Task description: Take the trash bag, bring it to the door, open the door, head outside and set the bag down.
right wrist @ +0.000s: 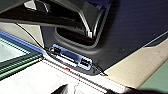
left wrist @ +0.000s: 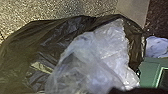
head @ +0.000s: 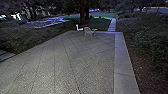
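Paving [head: 65, 62] ahead in the head view, with a pale border strip [head: 125, 60] along the right and low planting [head: 150, 27] beyond. Far off, a pale chair [head: 88, 31] near the end of the slabs. Outdoors, so by judgement at the carrying or setting-down step. Best to pick a bare patch, well short of the chair and off the planting, and to roll slowly and straight, sparing the load any swing.

In the left wrist view, the trash bag [left wrist: 55, 40], dark, slack and creased, large before the camera, with cloudy clear plastic [left wrist: 110, 50] bulging over it. Just beside, a whitish bundle [left wrist: 157, 46] and a green panel [left wrist: 150, 72]. Likely in the care of the left gripper, but cannot tell whether wide, narrow or closed on the film. Cannot tell, either, whether hanging or resting on the slabs. For a good finish: lower gently until slack, release only then, draw back straight (thin film, prone to snagging and tearing).

In the right wrist view, the robot's dark plate [right wrist: 127, 37] and a small unit with two dark sockets [right wrist: 72, 60], a thin cable [right wrist: 27, 32] close by. Right gripper: state impossible to tell. Best kept quiet, clear of that cable.
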Robot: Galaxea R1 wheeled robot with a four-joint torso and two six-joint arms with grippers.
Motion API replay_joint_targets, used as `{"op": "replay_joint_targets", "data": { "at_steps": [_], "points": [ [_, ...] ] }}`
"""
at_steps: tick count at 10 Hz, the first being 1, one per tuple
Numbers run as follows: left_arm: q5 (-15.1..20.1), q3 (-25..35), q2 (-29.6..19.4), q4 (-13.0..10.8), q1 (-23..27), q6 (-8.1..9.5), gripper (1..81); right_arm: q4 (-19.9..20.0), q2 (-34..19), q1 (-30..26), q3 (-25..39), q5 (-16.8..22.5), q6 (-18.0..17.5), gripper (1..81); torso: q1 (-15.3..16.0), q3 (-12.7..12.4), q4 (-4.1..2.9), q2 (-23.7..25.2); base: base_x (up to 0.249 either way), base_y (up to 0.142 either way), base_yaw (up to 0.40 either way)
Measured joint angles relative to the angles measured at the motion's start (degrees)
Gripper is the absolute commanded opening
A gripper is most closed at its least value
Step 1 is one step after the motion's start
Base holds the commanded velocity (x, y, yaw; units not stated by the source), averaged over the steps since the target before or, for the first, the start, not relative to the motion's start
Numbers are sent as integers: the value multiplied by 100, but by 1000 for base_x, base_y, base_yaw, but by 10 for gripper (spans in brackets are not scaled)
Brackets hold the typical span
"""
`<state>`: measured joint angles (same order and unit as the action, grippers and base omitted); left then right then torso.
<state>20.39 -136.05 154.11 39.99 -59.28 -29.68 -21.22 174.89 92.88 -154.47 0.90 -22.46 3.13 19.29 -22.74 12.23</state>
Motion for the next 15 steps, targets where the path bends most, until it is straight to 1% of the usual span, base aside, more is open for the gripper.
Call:
{"op": "replay_joint_targets", "data": {
  "at_steps": [1, 3, 5, 6, 8, 9, 11, 12, 14, 15],
  "points": [
    [149, -50, -17, 128, 265, 0, 10, 0, -13, -24, 0, -6, 49, 811, 0, 48, 0, 2, 0, 0, 0],
    [510, -243, 0, 345, 650, 0, 10, -5, -13, -29, 2, -5, 60, 811, 0, 44, 0, 0, 0, 0, 0],
    [901, -677, 52, 485, 990, 0, 10, -20, -13, -32, 0, -5, 57, 811, 2, 48, -2, -2, 0, 0, 0],
    [1122, -924, 110, 516, 1240, 0, 10, -24, -16, -24, 2, -5, 57, 811, 2, 48, -46, -2, 0, 0, 0],
    [1499, -1263, 265, 596, 1766, 0, 10, -24, -18, -2, 0, 9, 61, 811, 2, 50, -282, -2, 0, 0, 0],
    [1675, -1477, 319, 605, 1937, 2, 10, -22, -22, -2, 0, 17, 85, 811, 5, 50, -352, -5, 0, 0, 0],
    [1910, -1847, 421, 601, 2227, 48, 10, -18, -29, 0, 2, 15, 77, 811, 5, 50, -356, -5, 0, 0, 0],
    [2007, -1933, 514, 603, 2381, 107, 10, -18, -29, -2, 0, 15, 79, 811, 5, 50, -356, -7, 0, 0, 0],
    [2175, -1958, 553, 621, 2549, 124, 10, -16, -29, -2, 2, 15, 77, 811, 5, 53, -356, -9, 0, 0, 0],
    [2276, -1986, 521, 631, 2569, 149, 811, -10, -29, -2, 0, 15, 74, 811, 5, 53, -356, -9, 0, 0, 0]
  ]
}}
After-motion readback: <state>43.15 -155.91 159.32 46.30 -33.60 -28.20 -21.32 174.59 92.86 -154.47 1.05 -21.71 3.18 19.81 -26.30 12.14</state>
